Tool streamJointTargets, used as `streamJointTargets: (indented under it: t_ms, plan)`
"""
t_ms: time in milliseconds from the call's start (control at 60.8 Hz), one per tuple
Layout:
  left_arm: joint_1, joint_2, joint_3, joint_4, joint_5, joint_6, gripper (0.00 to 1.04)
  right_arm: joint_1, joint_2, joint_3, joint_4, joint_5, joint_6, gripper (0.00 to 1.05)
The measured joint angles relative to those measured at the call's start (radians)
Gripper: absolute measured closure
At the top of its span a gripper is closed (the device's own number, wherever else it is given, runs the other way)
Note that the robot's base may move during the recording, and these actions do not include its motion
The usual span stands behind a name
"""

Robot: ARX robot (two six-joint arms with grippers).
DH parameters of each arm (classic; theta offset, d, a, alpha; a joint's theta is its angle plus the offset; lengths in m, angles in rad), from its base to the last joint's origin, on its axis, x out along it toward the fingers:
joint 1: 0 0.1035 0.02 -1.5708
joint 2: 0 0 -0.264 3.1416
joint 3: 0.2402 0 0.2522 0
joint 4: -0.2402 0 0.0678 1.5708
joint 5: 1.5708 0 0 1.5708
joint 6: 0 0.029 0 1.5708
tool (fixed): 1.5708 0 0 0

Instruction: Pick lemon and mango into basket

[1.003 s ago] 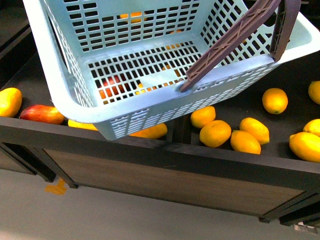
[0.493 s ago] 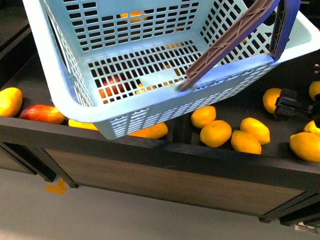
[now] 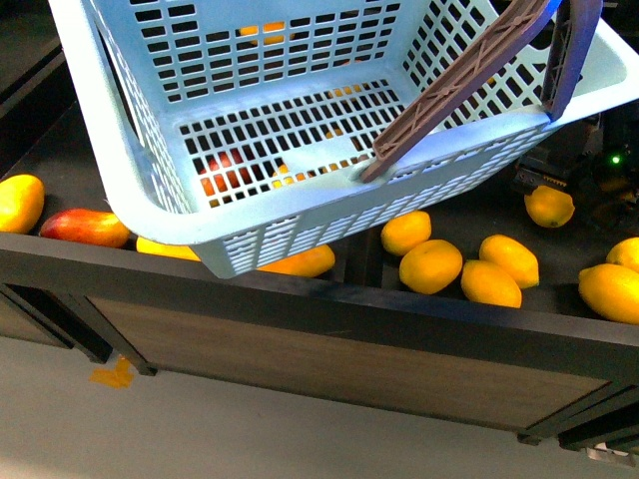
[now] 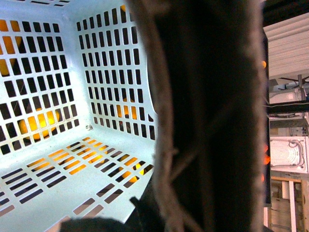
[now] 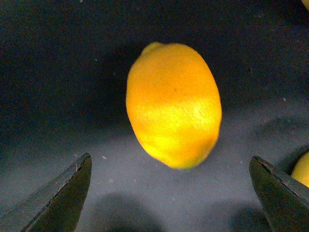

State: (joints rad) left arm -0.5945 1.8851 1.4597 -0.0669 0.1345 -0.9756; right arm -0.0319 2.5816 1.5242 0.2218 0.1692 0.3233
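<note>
- Lemon, a small bright yellow smooth-skinned oval fruit (image 3: pixel 550 208), lay on the right part of the black-lined display shelf (image 3: pixel 469 215). It sat apart from the cluster of other yellow fruits (image 3: pixel 430 265) nearer the front edge.
- The right gripper (image 5: pixel 170 193) hung directly over the lemon with its dark fingers (image 5: pixel 63 198) spread wide apart. The fruit sat untouched between and ahead of them.
- In the front view the right arm reached in from the right edge, just under the raised basket, and covered the lemon's far end. A green light (image 3: pixel 616 160) glowed on the arm.
- The light turquoise slotted plastic basket (image 3: pixel 150 190) was held tilted above the shelf, with nothing inside it.
- Its brown hinged handle (image 4: pixel 207 116) crossed the middle and right of the left wrist view. I could not tell whether the left gripper was clamped on it.
- The elongated dark red mango with an orange-yellow blush (image 3: pixel 85 228) lay on the left part of the shelf, just beside the basket's low corner.
- One second earlier no arm was in the front view. Half a second earlier the right gripper stood to the right of the lemon, and since then it had moved in over it.
- The lemon, mango and basket kept their places.
</note>
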Motion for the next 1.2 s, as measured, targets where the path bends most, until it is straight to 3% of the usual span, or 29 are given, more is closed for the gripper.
streamJointTargets:
  t_ms: [378, 608, 789, 1200]
  plan:
    - [0.0, 0.0, 0.0, 0.0, 0.0, 0.0, 1.0, -0.01, 0.181, 0.315, -0.127, 0.015, 0.048, 0.09]
    - [0.0, 0.0, 0.0, 0.0, 0.0, 0.0, 1.0, -0.016, 0.243, 0.372, -0.168, 0.019, 0.057, 0.09]
    - [0.0, 0.0, 0.0, 0.0, 0.0, 0.0, 1.0, -0.017, 0.258, 0.352, -0.145, 0.037, 0.08, 0.34]
    - [0.0, 0.0, 0.0, 0.0, 0.0, 0.0, 1.0, -0.066, 0.038, 0.023, 0.032, -0.027, 0.08, 0.38]
